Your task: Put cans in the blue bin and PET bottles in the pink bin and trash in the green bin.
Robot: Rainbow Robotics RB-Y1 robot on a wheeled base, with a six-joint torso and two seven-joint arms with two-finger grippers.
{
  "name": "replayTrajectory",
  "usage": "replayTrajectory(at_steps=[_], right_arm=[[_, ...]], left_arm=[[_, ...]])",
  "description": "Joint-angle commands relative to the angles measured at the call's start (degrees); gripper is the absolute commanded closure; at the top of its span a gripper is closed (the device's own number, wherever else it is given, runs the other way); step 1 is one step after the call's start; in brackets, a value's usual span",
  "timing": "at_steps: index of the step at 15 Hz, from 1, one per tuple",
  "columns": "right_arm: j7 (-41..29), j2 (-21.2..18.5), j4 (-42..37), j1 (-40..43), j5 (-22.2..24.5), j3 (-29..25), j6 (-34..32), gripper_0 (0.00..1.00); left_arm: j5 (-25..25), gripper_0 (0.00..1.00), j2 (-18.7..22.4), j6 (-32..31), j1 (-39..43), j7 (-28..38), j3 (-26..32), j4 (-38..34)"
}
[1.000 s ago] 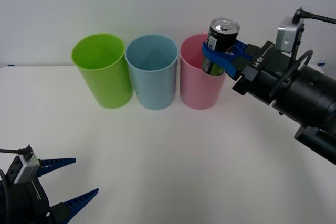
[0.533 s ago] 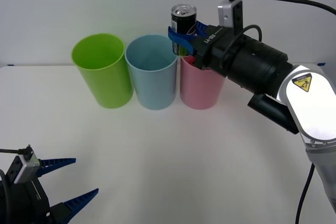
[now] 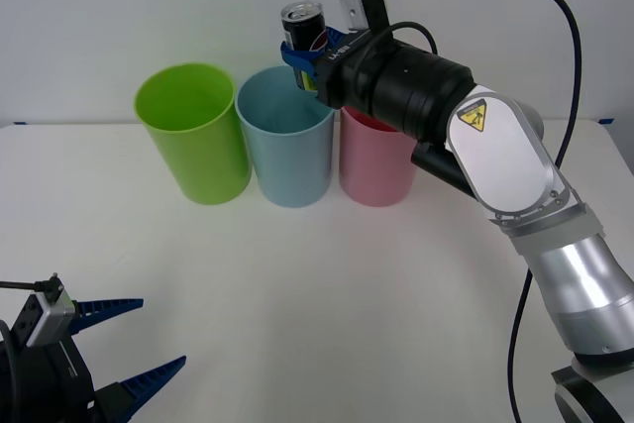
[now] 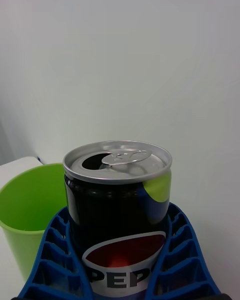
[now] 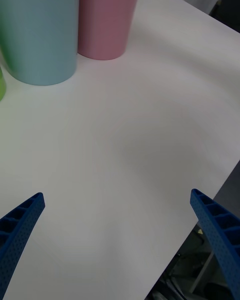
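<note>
Black with silver ends, the can (image 3: 302,29) sits upright in the right gripper (image 3: 303,54), whose blue ribbed fingers (image 4: 50,250) are clamped around its sides; we see it held in the air above the far rim of the blue bin (image 3: 287,136), not touching it. From the wrist we can read the Pepsi logo on its front and see the opened pull tab on the lid (the drinking hole is dark). The three bins stand in a row on the white table (image 3: 317,294), touching or nearly so: the green bin (image 3: 191,133) on the left, the blue one in the middle, the pink bin (image 3: 376,160) on the right, partly behind the right arm. The left gripper (image 3: 127,344) rests low at the near left corner of the table, its fingers spread apart and holding nothing, well apart from the bins.
</note>
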Motion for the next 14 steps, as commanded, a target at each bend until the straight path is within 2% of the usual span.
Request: replayTrajectory(at_steps=[1,3,6,14], right_arm=[[0.12,1.92,4.98,-3.37,1.61,0.25,0.25,1.00],[-0.23,3.15,7.35,-4.60,4.25,0.34,0.34,1.00],[-0.06,4.29,11.40,-5.83,5.65,0.43,0.78,1.00],[-0.50,4.55,16.32,-8.29,6.00,2.89,3.33,1.00]], left_arm=[[0.00,0.00,0.00,0.00,0.00,0.00,0.00,0.00],[0.00,0.00,0.00,0.00,0.00,0.00,0.00,0.00],[0.00,0.00,0.00,0.00,0.00,0.00,0.00,0.00],[0.00,0.00,0.00,0.00,0.00,0.00,0.00,0.00]])
